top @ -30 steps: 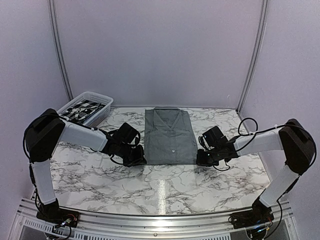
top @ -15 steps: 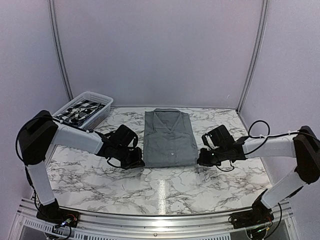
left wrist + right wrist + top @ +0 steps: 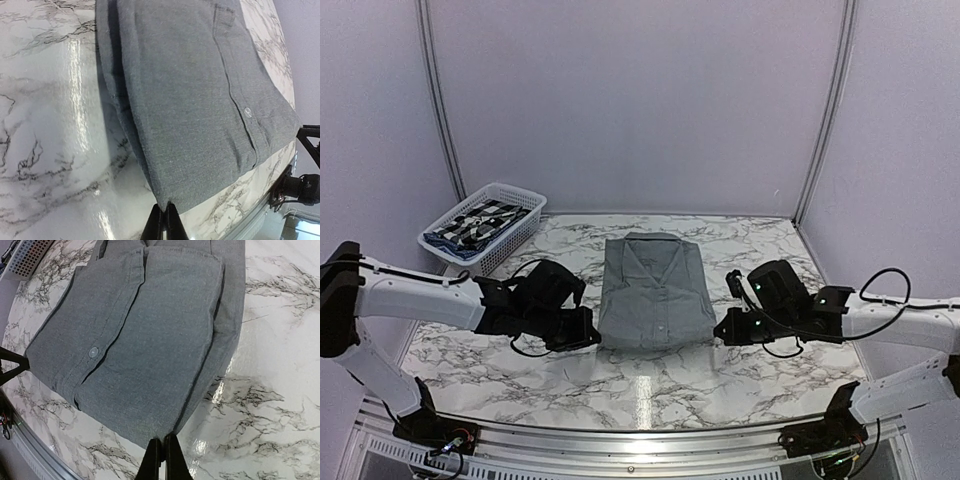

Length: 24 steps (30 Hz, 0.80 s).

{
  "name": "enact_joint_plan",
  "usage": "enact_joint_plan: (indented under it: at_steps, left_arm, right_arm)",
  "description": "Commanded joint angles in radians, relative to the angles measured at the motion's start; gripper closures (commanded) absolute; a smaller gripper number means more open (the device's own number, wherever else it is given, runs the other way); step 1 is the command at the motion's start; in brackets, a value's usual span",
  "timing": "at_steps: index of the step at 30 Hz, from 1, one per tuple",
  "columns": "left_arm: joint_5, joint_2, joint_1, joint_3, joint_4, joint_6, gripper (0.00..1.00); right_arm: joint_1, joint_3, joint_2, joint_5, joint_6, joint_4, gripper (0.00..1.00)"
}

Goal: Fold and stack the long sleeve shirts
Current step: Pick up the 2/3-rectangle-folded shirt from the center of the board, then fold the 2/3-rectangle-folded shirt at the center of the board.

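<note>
A plain grey long sleeve shirt, folded into a rectangle with its collar at the far end, lies in the middle of the marble table. My left gripper is shut on its near left corner, and in the left wrist view the fingertips pinch the folded cloth. My right gripper is shut on the near right corner, where the right wrist view shows the fingertips closed on the shirt's edge. Both arms reach low across the table.
A white mesh basket stands at the back left, holding a black-and-white patterned garment. Marble tabletop lies between the shirt and the metal rail along the near edge. Pale walls close in the back and sides.
Both grippers have closed on the shirt's near corners. The arms have drawn back toward the near edge, sliding the folded shirt a little nearer.
</note>
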Motion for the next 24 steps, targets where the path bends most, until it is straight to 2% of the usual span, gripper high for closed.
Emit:
enact_joint_plan:
  at_steps: [1,4,7,11,16,21,24]
  left_arm:
    - [-0.125,-0.127,-0.057,-0.006,-0.089,-0.013,1.00]
    - [-0.137,-0.179,-0.060,0.013,-0.115,-0.017,1.00]
    - [-0.163,-0.171,-0.041,0.115,-0.179,0.026,1.00]
    - [-0.057,-0.058,0.097,0.274,-0.197,0.103,1.00]
    - [0.058,0.229,0.273,0.560,-0.197,0.206,1.00]
    - [0.135,0.618,0.378,0.889,-0.194,0.259,1.00]
    - [0.162,0.792,0.420,1.036,-0.179,0.243,1.00]
  right_arm:
    - [0.061,0.023,-0.097,0.081,0.066,-0.082,1.00]
    - [0.071,0.082,-0.124,0.087,0.064,-0.116,1.00]
    - [0.048,0.204,-0.071,0.106,0.023,-0.149,1.00]
    - [-0.075,0.382,0.096,0.066,-0.092,-0.119,1.00]
    - [-0.255,0.612,0.435,-0.027,-0.199,0.008,1.00]
    - [-0.354,0.835,0.774,-0.109,-0.221,0.124,1.00]
    - [-0.383,0.961,0.923,-0.126,-0.221,0.157,1.00]
